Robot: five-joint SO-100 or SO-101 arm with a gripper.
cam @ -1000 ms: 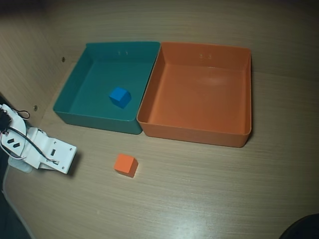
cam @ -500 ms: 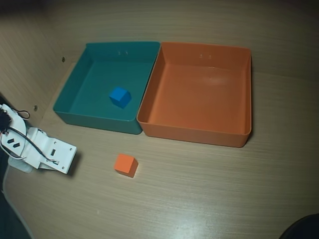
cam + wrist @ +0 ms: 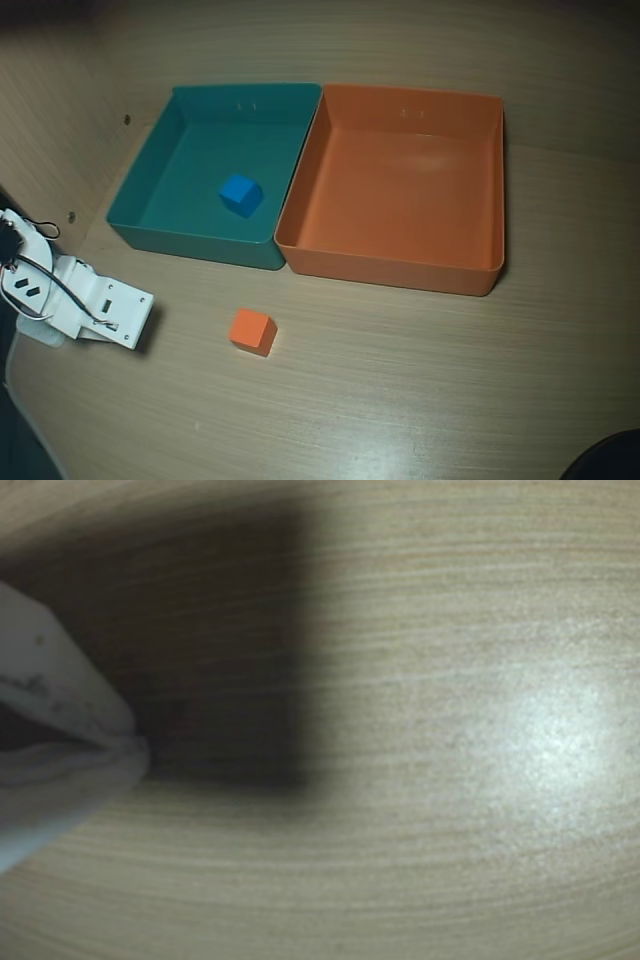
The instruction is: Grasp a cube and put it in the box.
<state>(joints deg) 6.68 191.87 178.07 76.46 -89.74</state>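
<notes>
In the overhead view the small orange cube (image 3: pixel 252 331) lies on the wooden table, just in front of the seam between the two boxes. The orange box (image 3: pixel 392 266) stands behind it to the right and holds nothing. My white gripper (image 3: pixel 135 318) rests low at the left, about a hand's width left of the cube and apart from it. In the wrist view the gripper (image 3: pixel 138 746) enters from the left; its two white fingertips (image 3: pixel 70 690) meet with nothing between them. Only blurred tabletop and the gripper's shadow show there; cube and box are out of that view.
A teal box (image 3: pixel 190 243) stands against the orange box's left side, with a blue cube (image 3: pixel 241 195) inside it. The arm's white body and black cables (image 3: pixel 30 275) occupy the left edge. A dark object (image 3: pixel 605 458) sits at the bottom right corner.
</notes>
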